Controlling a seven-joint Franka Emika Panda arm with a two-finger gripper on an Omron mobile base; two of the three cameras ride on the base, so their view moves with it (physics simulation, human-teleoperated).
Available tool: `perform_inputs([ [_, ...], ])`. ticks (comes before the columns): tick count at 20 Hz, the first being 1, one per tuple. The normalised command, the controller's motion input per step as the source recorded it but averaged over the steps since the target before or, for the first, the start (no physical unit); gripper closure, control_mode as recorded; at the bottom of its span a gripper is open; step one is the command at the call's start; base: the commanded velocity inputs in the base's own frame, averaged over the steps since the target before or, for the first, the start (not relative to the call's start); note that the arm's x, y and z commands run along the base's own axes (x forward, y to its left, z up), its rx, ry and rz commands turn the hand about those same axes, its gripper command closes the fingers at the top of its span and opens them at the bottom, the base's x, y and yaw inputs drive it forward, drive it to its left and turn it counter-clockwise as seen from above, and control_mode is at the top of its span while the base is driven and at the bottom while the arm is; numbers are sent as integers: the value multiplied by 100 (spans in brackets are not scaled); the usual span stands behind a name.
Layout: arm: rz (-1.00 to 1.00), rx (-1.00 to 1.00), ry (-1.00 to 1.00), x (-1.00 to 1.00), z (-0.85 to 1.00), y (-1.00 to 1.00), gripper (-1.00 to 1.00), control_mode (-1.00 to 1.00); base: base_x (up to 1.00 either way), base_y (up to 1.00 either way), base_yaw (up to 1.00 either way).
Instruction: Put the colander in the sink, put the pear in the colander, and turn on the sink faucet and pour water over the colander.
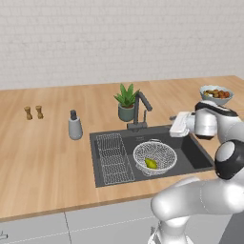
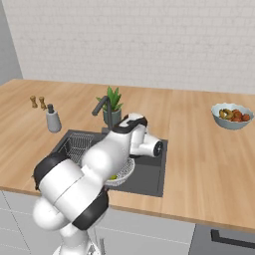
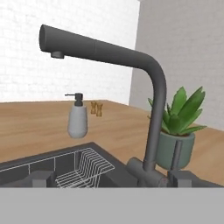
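My gripper (image 1: 175, 125) hangs with jaws spread, grasping nothing, at the sink's (image 1: 200, 155) far right rim, facing the sink faucet (image 3: 151, 109). The colander (image 1: 155, 156) sits in the basin with the pear (image 1: 151, 163) inside. I judge the faucet rigid, smooth metal, probably slick; its thin upright lever (image 3: 176, 154) beside the stem looks the place to push. No labels or writing are readable.
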Motion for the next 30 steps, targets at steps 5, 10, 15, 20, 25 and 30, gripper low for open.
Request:
perform_inputs([
  [5,-8,0,-9,2,-6,25,-100,-100,0,0,0],
  [10,-7,0,-6,34,0,12,-100,-100,0,0,0],
  [15,-4,0,0,36,-7,10,-100,-100,0,0,0],
  [20,-1,0,0,33,-2,1,-100,-100,0,0,0],
  [25,0,0,0,18,-1,0,-100,-100,0,0,0],
  [30,0,0,-1,15,0,1,-100,-100,0,0,0],
])
